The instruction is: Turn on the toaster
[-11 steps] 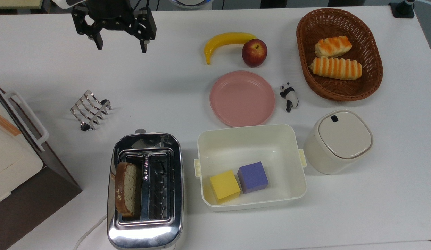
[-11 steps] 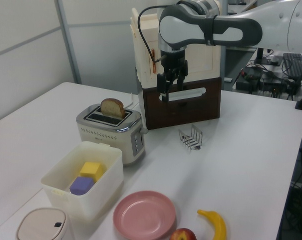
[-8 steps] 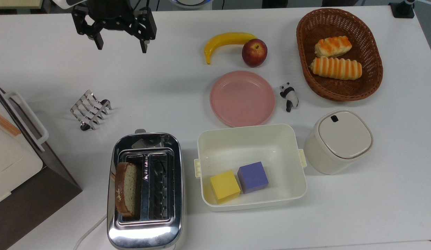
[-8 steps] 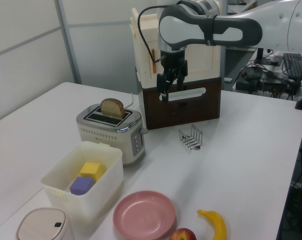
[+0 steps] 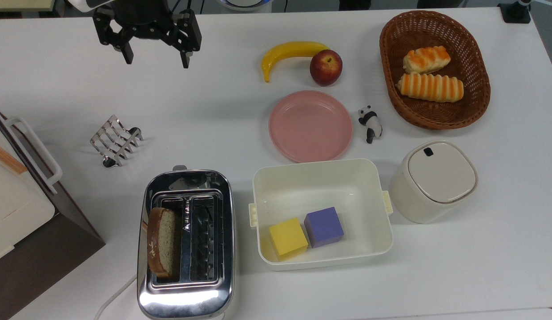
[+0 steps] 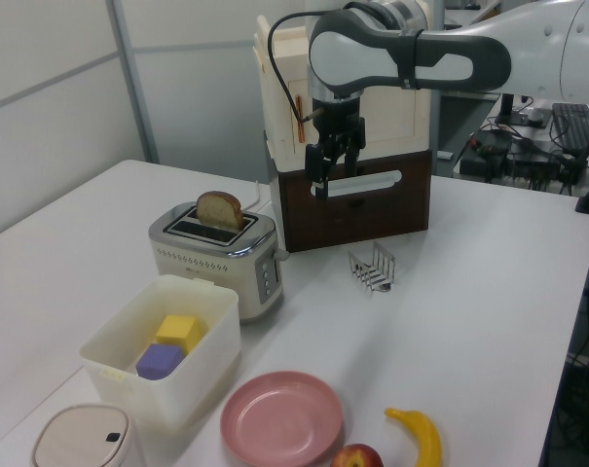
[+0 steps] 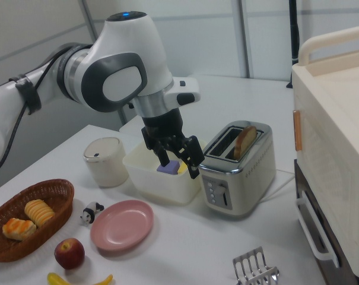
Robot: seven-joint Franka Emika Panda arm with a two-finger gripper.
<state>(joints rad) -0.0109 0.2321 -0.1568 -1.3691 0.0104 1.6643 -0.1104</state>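
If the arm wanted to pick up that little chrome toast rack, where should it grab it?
Probably from straight above, closing on one upright wire loop of the toast rack. The loops stand up in a row with gaps between, so a finger could slip down each side. The gripper is open and hangs well away from it.

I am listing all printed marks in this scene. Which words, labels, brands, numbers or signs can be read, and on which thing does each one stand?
No text can be read in any view.
Toaster: small dark marks between its two slots in the top view, too small to read.
Toaster front in the right view: a column of buttons, no legible label.
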